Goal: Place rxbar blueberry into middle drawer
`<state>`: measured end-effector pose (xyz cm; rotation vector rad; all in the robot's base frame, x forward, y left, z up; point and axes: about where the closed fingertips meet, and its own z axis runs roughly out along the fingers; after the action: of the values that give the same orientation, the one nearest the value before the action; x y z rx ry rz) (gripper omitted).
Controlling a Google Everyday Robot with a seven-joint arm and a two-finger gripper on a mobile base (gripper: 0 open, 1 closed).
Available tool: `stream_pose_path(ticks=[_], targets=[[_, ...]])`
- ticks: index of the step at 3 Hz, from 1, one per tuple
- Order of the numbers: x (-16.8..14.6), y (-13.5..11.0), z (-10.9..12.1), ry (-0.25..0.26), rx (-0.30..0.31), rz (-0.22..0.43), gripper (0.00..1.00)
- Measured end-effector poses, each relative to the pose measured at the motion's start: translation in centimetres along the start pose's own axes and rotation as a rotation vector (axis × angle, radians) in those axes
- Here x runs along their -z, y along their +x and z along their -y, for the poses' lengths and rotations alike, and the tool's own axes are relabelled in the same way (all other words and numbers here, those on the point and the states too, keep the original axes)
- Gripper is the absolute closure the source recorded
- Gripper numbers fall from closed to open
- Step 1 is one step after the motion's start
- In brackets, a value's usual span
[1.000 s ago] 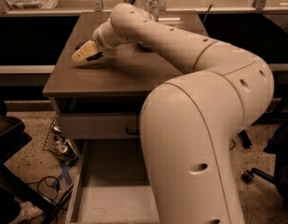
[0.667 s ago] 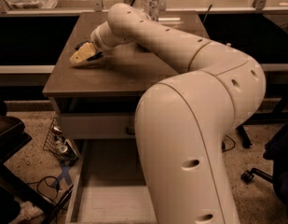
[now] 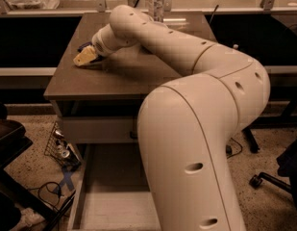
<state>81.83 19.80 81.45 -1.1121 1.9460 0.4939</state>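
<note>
My gripper [image 3: 85, 57] is low over the left part of the brown cabinet top [image 3: 138, 76], at the end of the cream arm that reaches in from the right. A small dark blue sliver, apparently the rxbar blueberry [image 3: 83, 46], peeks out just behind the gripper; the rest of it is hidden. Whether the gripper holds it does not show. Below, the middle drawer [image 3: 77, 203] is pulled out, with pale side walls and a grey-beige floor. The arm's large elbow covers its right half.
A water bottle [image 3: 156, 1] stands at the back edge of the cabinet top. A closed drawer front [image 3: 97, 129] sits above the open one. A wire basket with cans [image 3: 61, 149] lies on the floor at left, and a chair base [image 3: 263, 179] at right.
The arm's elbow has swung a little to the left. The gripper stays at nearly the same spot on the cabinet top.
</note>
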Motion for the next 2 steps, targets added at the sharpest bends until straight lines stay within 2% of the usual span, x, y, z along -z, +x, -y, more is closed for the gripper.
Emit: stream_pose_path(ticks=[2], targets=[[0.09,-0.06,-0.04,-0.002,-0.006,0.004,0.94]])
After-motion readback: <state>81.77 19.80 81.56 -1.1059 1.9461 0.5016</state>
